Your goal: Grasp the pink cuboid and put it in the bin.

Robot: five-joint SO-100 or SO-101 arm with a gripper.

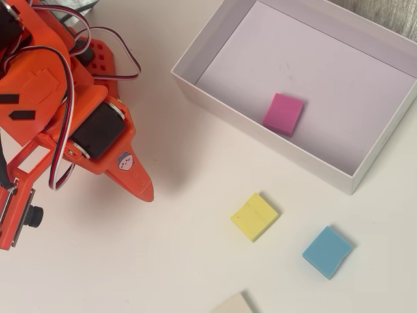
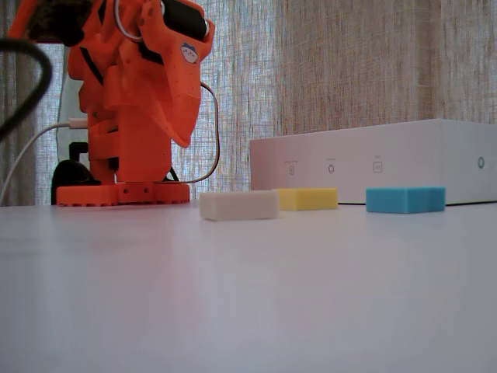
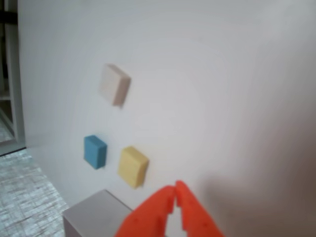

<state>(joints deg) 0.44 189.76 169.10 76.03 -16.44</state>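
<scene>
One pink cuboid already lies inside the bin, near its 6 o'clock wall. Gripper, fingertips pinched together and empty, should simply retreat clear without nudging anything.

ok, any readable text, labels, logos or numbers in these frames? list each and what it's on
No readable words or numbers anywhere.
Round cartoon-face sticker on the orange arm: a picture, no text.
Three small grey marks on the bin side wall in the fixed view: too small to read.
Small green ring mark near the same wall's right end: a symbol, not legible as text.
Pink cuboid, yellow block, blue block: unmarked.
</scene>
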